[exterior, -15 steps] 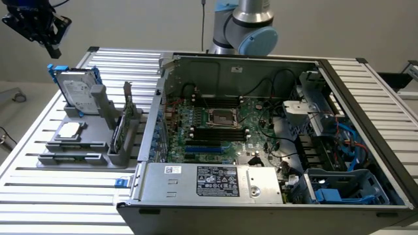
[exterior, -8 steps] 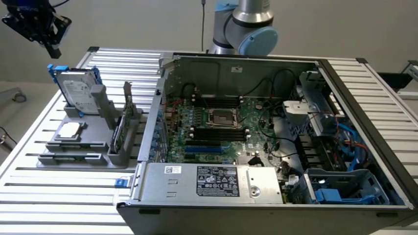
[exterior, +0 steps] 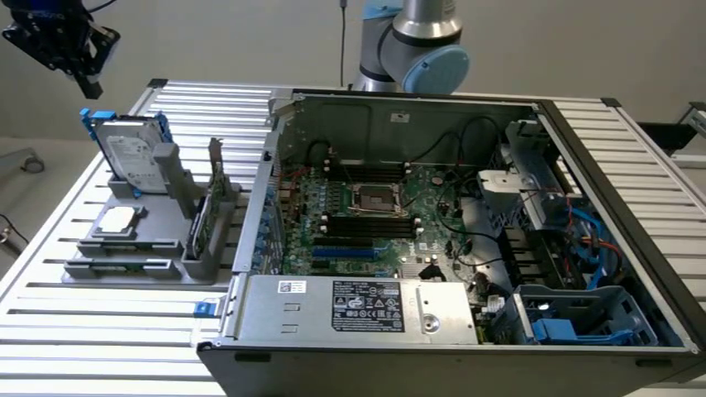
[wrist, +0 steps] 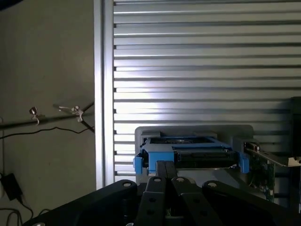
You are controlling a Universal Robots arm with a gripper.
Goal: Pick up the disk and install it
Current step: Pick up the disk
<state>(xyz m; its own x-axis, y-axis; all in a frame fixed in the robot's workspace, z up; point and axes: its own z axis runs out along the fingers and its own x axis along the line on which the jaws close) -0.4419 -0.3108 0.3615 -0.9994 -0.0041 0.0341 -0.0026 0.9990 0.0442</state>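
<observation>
The gripper is hanging clenched and empty above the disk, which is standing upright in the grey rack beside the open case. Picking and installing are not yet done.

The blue-framed disk stands upright in a grey holder.

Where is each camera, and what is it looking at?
Exterior view: off the arm, above, looking down on the slatted table and the open computer case; the arm and the gripper show.
Wrist view: on the wrist, looking down past the shut gripper at the disk standing in its grey holder.
Both views share the gripper, the disk, the grey holder and the slatted table.
</observation>
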